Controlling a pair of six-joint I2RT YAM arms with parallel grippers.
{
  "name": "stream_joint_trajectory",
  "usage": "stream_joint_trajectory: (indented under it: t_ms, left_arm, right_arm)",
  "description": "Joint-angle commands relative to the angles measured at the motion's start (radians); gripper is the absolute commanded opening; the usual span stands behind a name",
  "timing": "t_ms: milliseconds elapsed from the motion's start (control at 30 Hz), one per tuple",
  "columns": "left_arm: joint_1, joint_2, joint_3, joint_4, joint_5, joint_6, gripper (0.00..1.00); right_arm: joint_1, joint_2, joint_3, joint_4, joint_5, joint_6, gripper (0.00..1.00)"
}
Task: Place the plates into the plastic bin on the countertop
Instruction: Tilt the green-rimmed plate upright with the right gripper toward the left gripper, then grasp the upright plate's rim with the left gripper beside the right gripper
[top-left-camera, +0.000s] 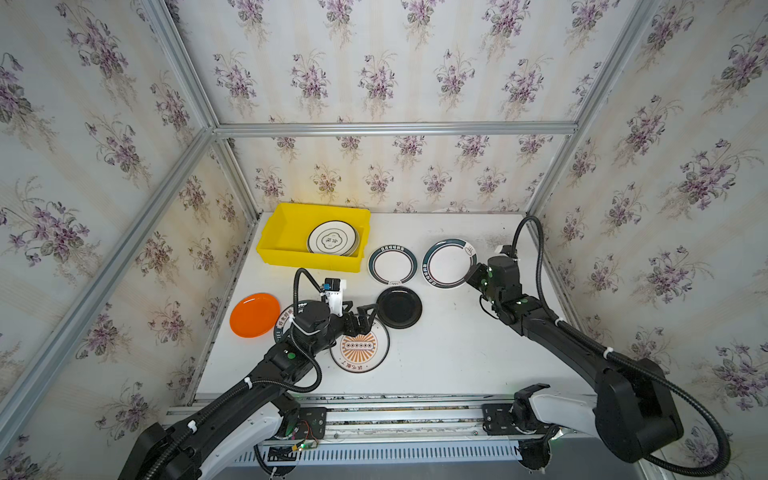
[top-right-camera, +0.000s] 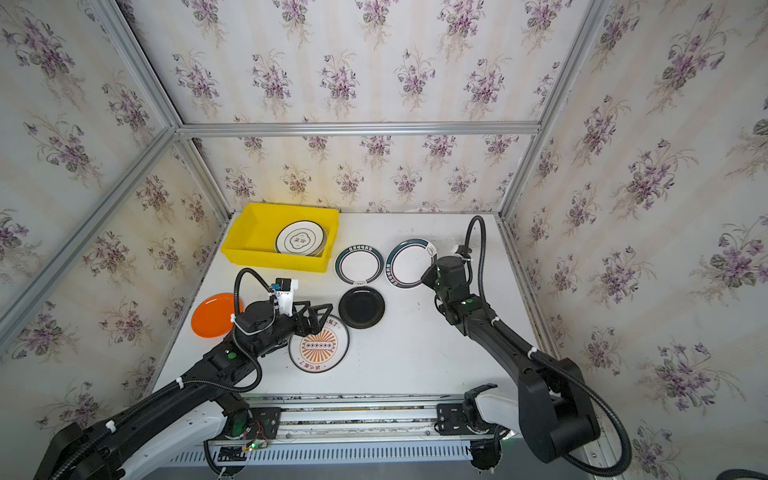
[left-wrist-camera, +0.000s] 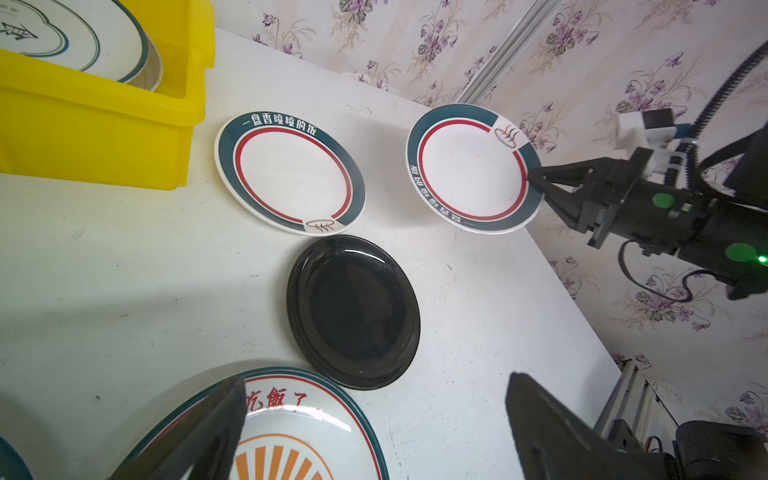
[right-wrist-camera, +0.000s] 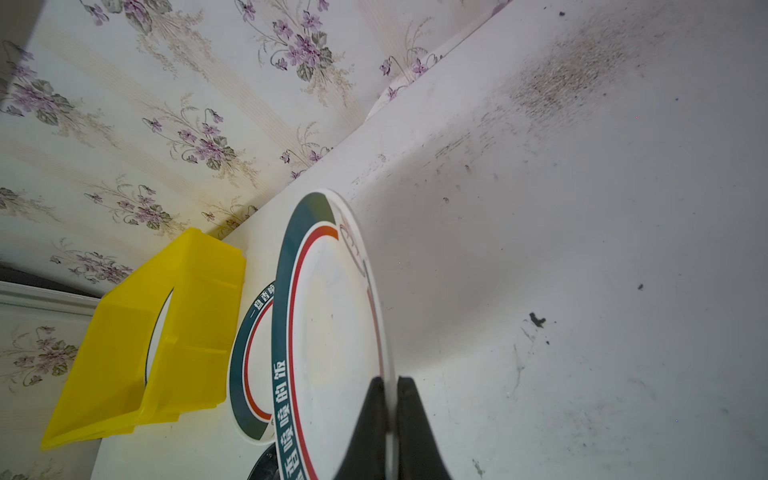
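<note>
1. held plate: white, with a dark green lettered band and a thin red ring. It sits tilted at the right rear of the countertop, well apart from the bin. My right gripper is pinched tight on its rim, one finger on each face. I cannot tell whether its low edge touches the countertop.
2. ringed plate: same pattern, lying flat between the held plate and the bin's right end.
3. bin: yellow, at the rear left. Inside, toward its right end, the top plate is white with a dark-lined motif and rests on at least one more.
4. black plate: flat, just in front of the ringed plate.
5. sunburst plate: flat, front centre-left. My left gripper hovers over its rear edge, jaws spread wide and empty.
6. orange plate: flat, at the left edge.
7. lettered plate: mostly hidden under my left arm, between the orange plate and the sunburst plate.
</note>
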Motion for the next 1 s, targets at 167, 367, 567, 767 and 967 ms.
stream_joint_trajectory:
  t_ms: [167,367,567,767,967]
  left_arm:
    - [0.001,0.026,0.008,0.044,0.02,0.016,1.0]
    - [0.002,0.068,0.01,0.069,0.012,0.07,1.0]
    - [0.003,0.143,0.03,0.113,0.087,0.111,1.0]
    - [0.006,0.2,0.036,0.141,0.113,0.102,1.0]
    - [0.009,0.25,0.03,0.197,0.184,0.088,1.0]
  right_arm:
    - [0.089,-0.144,-0.034,-0.079,0.068,-0.004,0.0]
    - [0.165,-0.11,-0.02,-0.063,0.02,-0.035,0.0]
    - [0.244,-0.009,0.045,-0.032,-0.039,-0.065,0.0]
    - [0.284,-0.027,0.025,0.021,-0.046,-0.016,0.0]
    - [0.288,-0.084,-0.037,0.085,-0.117,0.083,0.0]
